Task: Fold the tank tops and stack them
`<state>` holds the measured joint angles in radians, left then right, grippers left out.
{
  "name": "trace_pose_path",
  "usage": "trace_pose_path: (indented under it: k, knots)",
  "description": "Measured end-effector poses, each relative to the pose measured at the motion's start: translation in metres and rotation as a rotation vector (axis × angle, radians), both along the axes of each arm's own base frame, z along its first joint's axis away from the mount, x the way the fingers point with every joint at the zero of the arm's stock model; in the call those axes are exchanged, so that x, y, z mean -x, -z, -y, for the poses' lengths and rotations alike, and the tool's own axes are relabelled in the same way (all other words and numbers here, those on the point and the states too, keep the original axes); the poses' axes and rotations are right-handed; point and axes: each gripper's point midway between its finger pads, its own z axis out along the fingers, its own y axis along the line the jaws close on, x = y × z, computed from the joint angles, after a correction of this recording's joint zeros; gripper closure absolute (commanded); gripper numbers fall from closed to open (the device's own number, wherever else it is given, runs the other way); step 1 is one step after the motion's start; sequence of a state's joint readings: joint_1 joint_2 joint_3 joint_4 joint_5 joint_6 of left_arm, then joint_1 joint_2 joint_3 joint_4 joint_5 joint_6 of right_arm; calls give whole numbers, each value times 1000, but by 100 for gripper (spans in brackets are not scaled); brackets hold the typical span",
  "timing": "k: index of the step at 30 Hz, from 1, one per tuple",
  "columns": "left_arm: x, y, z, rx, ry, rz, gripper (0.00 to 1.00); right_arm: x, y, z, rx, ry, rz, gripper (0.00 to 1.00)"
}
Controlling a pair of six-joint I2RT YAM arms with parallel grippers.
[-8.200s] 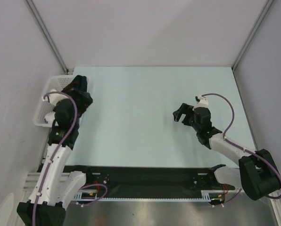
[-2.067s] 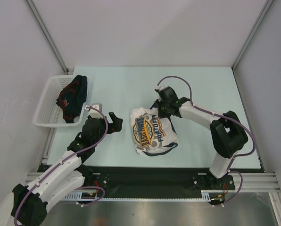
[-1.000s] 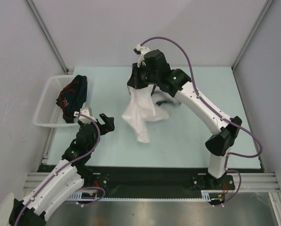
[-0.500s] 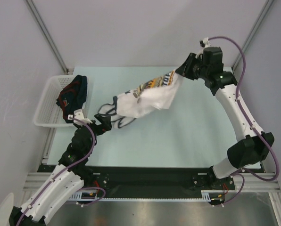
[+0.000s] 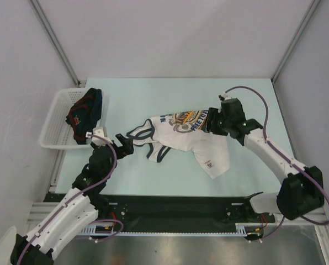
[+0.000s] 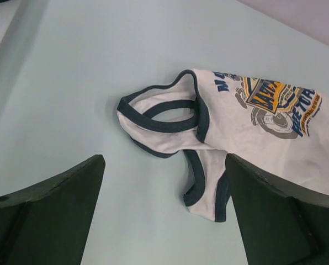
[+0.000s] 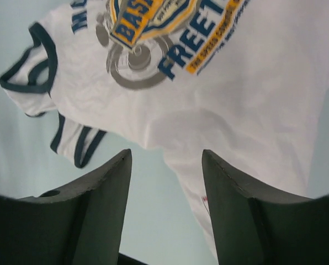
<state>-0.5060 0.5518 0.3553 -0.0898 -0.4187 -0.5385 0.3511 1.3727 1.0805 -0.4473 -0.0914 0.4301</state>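
The table is a pale blue-green surface closed in by plain grey walls; a white basket stands at its left edge. The white tank top lies in the middle of the table, chest print upward; it is spread out roughly but not flat. Its dark-trimmed straps and neck opening are bunched at the left end and point toward the left arm; the hem end falls in a crooked flap toward the near right, with a small label showing.

The navy tank top lies crumpled in the basket, with part of it hanging over the far rim; it is not yet taken out.

The right gripper hovers over the right edge of the white top, beside the print; in the wrist view its fingers stand moderately apart and the cloth lies below them, so I judge that nothing is pinched. The left gripper is near the straps, just short of them; its fingers are spread wide and hold nothing.

The task seems to be at its beginning; no fold is made on either top and no stack exists. What is left, in my judgement: to smooth the white top, fold it, then bring out the navy one, fold it and lay one on the other.
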Motion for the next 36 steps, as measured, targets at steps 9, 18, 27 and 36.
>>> trace_pose_path:
  k: [9, 18, 27, 36]
  knots:
    - [-3, 27, 18, -31, 83, -97, 4, 92, 37, 34, 49, 90, -33, 40]
    - [-1, 41, 30, -40, 137, -147, 4, 156, 89, 24, 120, 80, -209, 39]
    - [-1, 45, 32, -47, 149, -160, 4, 175, 128, 23, 189, 71, -301, 44]
    - [-3, 47, 35, -62, 157, -175, 3, 166, 149, 15, 229, 62, -326, 100]
